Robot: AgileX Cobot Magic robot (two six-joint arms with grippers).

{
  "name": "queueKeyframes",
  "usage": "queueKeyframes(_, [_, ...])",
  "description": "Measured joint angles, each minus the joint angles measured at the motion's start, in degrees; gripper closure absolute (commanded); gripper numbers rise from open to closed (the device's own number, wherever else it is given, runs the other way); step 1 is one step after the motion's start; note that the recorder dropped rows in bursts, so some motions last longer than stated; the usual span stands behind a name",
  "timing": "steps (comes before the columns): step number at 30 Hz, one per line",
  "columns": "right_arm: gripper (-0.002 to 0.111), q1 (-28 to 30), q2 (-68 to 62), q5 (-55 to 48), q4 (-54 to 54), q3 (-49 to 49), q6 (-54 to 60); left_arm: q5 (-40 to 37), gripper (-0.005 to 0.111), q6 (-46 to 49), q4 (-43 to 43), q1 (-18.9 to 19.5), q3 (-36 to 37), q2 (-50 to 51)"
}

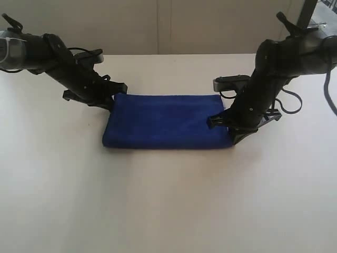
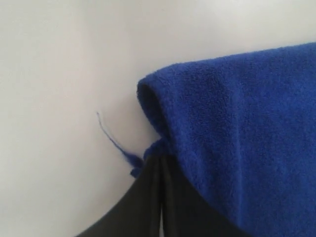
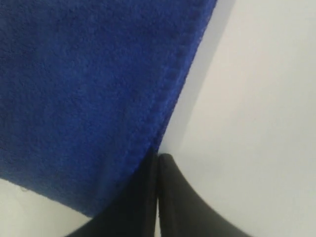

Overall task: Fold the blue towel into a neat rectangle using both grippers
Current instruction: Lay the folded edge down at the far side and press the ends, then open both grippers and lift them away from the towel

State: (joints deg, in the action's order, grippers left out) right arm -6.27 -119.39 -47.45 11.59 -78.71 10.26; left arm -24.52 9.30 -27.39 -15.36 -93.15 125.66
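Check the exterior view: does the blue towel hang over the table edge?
No, the blue towel lies flat with white table showing on every side of it.

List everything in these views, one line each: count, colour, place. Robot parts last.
blue towel: one, royal blue, folded into a rectangle, flat on the table between the arms.
loose thread: one, blue, trailing onto the table from the towel corner by the left hand.
table: one, white, under everything.
wall: one, pale beige panels, behind the table.
left hand: one, black, shut, seemingly pinching the towel's far left corner.
right hand: one, black, shut, tips at the towel's near right corner; grip unclear.
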Motion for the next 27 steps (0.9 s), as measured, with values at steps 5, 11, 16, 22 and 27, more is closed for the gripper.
queueKeyframes(5, [0.108,0.0,0.0,0.0,-0.4,0.0,0.1,-0.5,0.107,0.0,-0.2,0.0,0.0,1.0])
queueKeyframes(11, [0.108,0.0,0.1,0.2,-1.3,0.0,-0.6,-5.1,0.107,-0.1,1.9,1.6,0.0,0.1])
queueKeyframes(16, [0.108,0.8,0.9,0.4,-1.7,0.4,-2.1,-12.3,0.107,-0.2,6.2,5.0,0.0,-2.8])
queueKeyframes(22, [0.108,2.9,5.6,0.4,-2.1,0.6,-2.6,-18.9,0.107,-0.2,10.0,6.7,0.0,-7.7])
queueKeyframes(27, [0.108,3.3,10.9,0.6,-2.1,1.9,-3.0,-22.5,0.107,-1.8,10.5,6.8,0.4,-11.8])
